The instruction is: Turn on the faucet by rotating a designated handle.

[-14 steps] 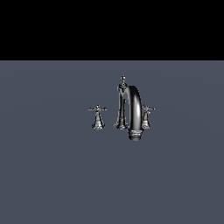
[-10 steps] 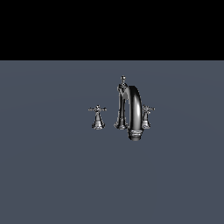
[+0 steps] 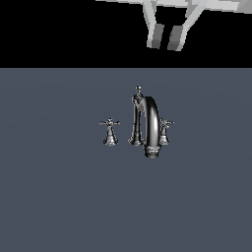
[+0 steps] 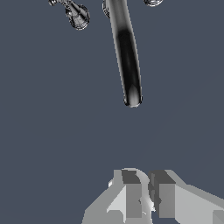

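Note:
The chrome faucet [image 3: 151, 123] stands on the grey-blue floor, its arched spout curving toward the camera. A thin knobbed rod [image 3: 138, 90] rises on top. One cross-shaped handle [image 3: 110, 129] stands apart on the exterior view's left, and the other [image 3: 165, 129] is close to the spout on the right. My gripper [image 3: 166, 38] hangs high above the faucet, touching nothing, with its fingers nearly together and empty. In the wrist view the gripper [image 4: 146, 192] is well short of the spout [image 4: 127, 52]; one handle [image 4: 78, 15] shows and the other [image 4: 153, 2] is cut off by the frame edge.
The flat grey-blue floor [image 3: 59, 197] spreads around the faucet. A black background lies behind it.
The gripper and part of the arm have come into the exterior view at the top, above the faucet. The faucet has not moved.

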